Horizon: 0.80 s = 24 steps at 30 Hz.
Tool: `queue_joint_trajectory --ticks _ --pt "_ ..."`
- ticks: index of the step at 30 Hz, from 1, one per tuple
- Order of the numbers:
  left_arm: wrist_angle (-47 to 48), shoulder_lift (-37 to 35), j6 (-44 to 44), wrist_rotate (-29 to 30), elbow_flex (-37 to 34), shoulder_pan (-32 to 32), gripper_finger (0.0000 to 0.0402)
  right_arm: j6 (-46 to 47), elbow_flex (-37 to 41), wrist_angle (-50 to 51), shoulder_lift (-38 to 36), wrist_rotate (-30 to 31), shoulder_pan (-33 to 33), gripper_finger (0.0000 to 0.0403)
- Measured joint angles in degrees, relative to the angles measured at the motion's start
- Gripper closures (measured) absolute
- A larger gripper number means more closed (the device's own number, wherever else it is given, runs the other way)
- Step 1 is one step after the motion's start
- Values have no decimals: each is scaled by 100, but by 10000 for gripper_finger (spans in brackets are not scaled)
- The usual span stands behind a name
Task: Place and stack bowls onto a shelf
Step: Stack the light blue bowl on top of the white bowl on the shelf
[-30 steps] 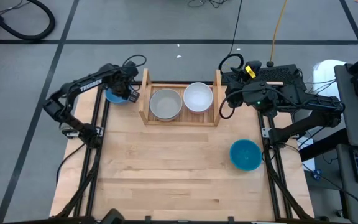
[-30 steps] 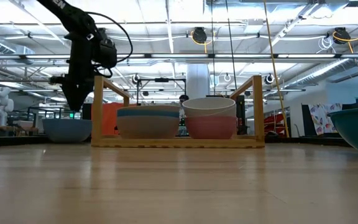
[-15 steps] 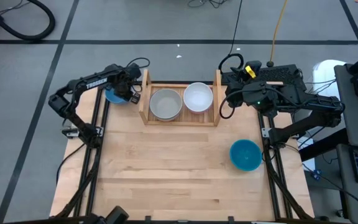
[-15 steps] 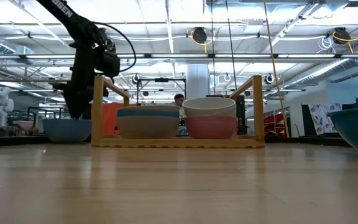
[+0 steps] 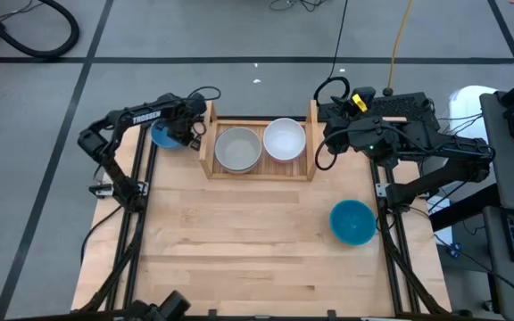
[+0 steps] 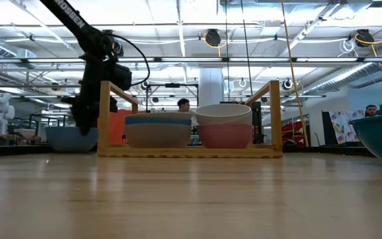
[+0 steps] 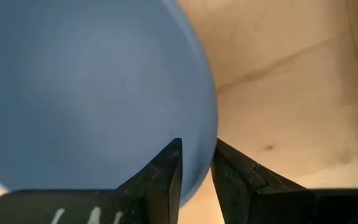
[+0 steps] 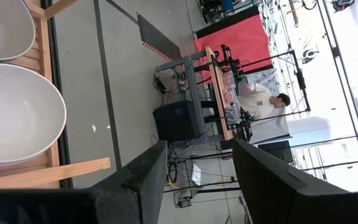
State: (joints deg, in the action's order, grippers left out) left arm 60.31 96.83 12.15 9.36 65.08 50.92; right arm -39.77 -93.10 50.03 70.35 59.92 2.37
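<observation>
Two dark fingers of the left gripper [image 7: 196, 163] straddle the rim of a blue bowl [image 7: 86, 93]: one fingertip sits inside the bowl, the other outside against its wall, with only a narrow gap between them around the rim, and the gripper is not yet closed on that edge. The bowl's open blue interior spreads away from the fingers, and bare wooden tabletop [image 7: 284, 93] lies on the outer finger's side.

From above, the left gripper [image 5: 188, 134] sits at the far left corner of the table, just outside the left side board of the shelf [image 5: 258, 171], with the blue bowl [image 5: 162, 135] on the side of the gripper away from the shelf. The left arm bends out sharply from its base at the table's left edge, elbow raised, then runs toward the shelf with the wrist pointing down at the bowl. In the low view the arm comes down steeply beside the shelf's left upright, and the bowl [image 6: 68, 138] rests low by the tabletop.

Inside the shelf, next to the gripper, lie a grey-beige bowl [image 5: 237, 149] and a white bowl [image 5: 285, 139], each topping a stack. A teal bowl [image 5: 352, 222] sits well apart near the table's right edge.

The right gripper [image 8: 194, 180] waits beyond the shelf's right board, fingers partly open and empty.
</observation>
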Motion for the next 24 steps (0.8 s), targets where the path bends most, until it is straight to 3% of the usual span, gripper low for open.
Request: queue_joint_trajectory --ticks 5,11,18,24 --pt "-279 18 57 15 0 1 324 4 -2 -1 -1 2 0 227" --pt "-338 18 175 20 0 49 389 4 -1 -1 -1 2 0 227" --pt "-129 -185 298 121 0 44 391 0 -2 -1 -2 3 0 227" --pt "156 -1018 294 173 0 44 391 -2 -2 -1 -2 4 0 227"
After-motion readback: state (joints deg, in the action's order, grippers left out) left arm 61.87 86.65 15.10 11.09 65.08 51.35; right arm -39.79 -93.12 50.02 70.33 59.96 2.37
